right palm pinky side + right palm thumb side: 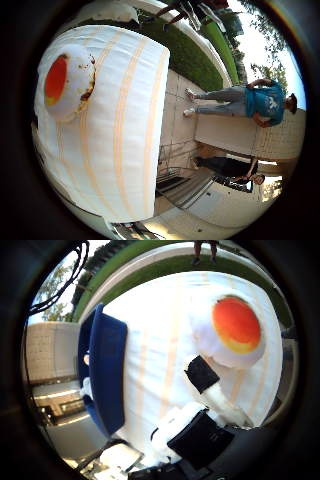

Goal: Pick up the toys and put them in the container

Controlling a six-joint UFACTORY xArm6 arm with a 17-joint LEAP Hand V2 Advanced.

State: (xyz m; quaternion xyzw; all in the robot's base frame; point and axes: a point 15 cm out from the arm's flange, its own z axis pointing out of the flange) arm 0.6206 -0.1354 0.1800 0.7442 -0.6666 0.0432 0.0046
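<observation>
It was outdoors in daylight: a striped tablecloth (125,125), pale paving (175,120) beyond at three o'clock, then lawn (192,60) and trees (265,70).

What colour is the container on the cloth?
Dark blue. The container shows best in the thumb side palm view, standing on the striped cloth.

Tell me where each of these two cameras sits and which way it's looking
Little finger side palm view: on the palm's little-finger edge, facing the fried egg toy on the striped cloth, paved yard beyond; none of the hand shows.
Thumb side palm view: on the palm's thumb edge, facing the same cloth, with the blue container on it; the hand reaches in, a finger beside the egg.
Shared: egg toy and striped cloth.
</observation>
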